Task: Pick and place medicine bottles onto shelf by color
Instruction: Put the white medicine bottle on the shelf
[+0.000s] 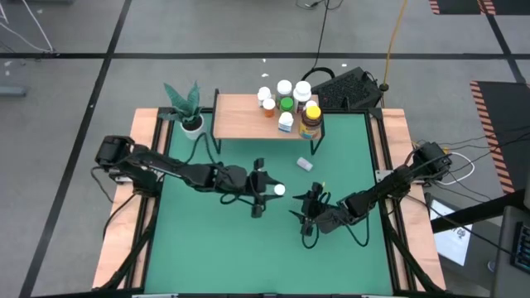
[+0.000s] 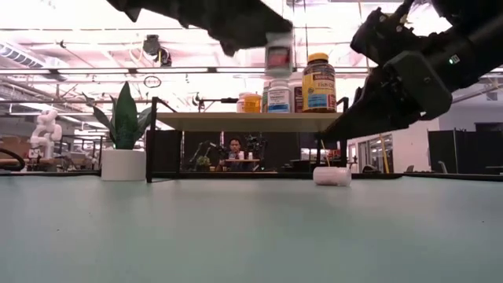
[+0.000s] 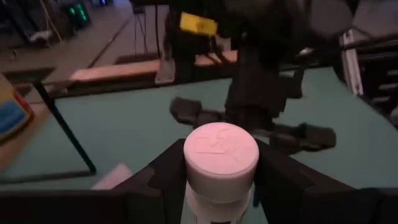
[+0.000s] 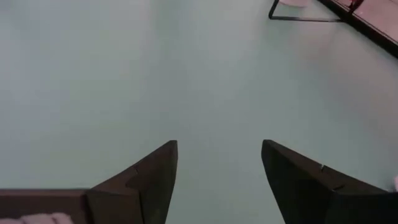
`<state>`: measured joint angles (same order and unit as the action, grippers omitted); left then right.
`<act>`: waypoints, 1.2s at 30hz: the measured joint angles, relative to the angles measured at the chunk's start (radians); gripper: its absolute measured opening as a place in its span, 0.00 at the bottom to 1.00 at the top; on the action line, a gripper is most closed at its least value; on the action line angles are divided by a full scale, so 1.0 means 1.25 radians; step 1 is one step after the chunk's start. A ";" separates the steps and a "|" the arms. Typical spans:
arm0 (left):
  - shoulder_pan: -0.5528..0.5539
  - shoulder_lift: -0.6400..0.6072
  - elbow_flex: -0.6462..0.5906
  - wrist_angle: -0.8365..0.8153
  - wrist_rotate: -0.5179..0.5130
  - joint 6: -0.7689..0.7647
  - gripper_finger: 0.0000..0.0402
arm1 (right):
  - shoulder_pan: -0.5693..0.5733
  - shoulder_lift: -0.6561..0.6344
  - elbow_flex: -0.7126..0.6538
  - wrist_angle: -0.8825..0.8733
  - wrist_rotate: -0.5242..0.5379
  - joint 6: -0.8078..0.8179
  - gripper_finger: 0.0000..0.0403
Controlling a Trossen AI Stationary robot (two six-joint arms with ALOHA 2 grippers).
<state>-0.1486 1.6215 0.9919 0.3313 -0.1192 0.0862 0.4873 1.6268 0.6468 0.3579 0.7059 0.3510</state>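
Note:
My left gripper (image 1: 272, 190) is over the middle of the green table, shut on a white medicine bottle with a white cap (image 1: 279, 189), which also shows in the left wrist view (image 3: 220, 155) and high up in the low view (image 2: 279, 51). My right gripper (image 1: 305, 207) is open and empty just to its right, above bare table (image 4: 217, 168). The light-wood shelf (image 1: 248, 117) stands at the far side on black legs. Several bottles stand on its right part: white ones (image 1: 284, 86), an orange one (image 1: 269, 106), a green one (image 1: 286, 104) and an amber one with a yellow cap (image 1: 311, 117). My left gripper pinches the bottle's body just below the cap (image 3: 217, 193) between its two fingers (image 3: 166, 177), one on each side. The fingers come level from the table's left. The bottle stands upright in the hold, cap up, lifted well clear of the table.
One white bottle (image 1: 305, 164) lies on its side on the table in front of the shelf's right end, as the low view (image 2: 332, 175) also shows. A potted plant (image 1: 189, 108) stands left of the shelf. The shelf's left half is bare. Wooden rails (image 1: 145, 141) run along the table's sides.

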 joint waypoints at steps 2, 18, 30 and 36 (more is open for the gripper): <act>0.000 -0.017 -0.018 0.037 -0.003 0.001 0.40 | 0.000 0.000 0.001 -0.010 0.000 0.022 0.56; 0.143 -0.168 -0.140 0.129 0.066 -0.022 0.40 | -0.026 0.001 -0.026 0.076 0.000 0.051 0.56; 0.205 -0.091 -0.134 0.310 0.100 0.118 0.40 | -0.028 0.001 -0.026 0.081 -0.002 0.037 0.56; 0.288 -0.063 -0.133 0.338 0.119 0.103 0.40 | -0.027 0.001 -0.026 0.073 -0.002 0.025 0.56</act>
<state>0.2113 1.5430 0.8257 0.7532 0.0296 0.2150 0.4530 1.6276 0.6140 0.4491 0.7029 0.3819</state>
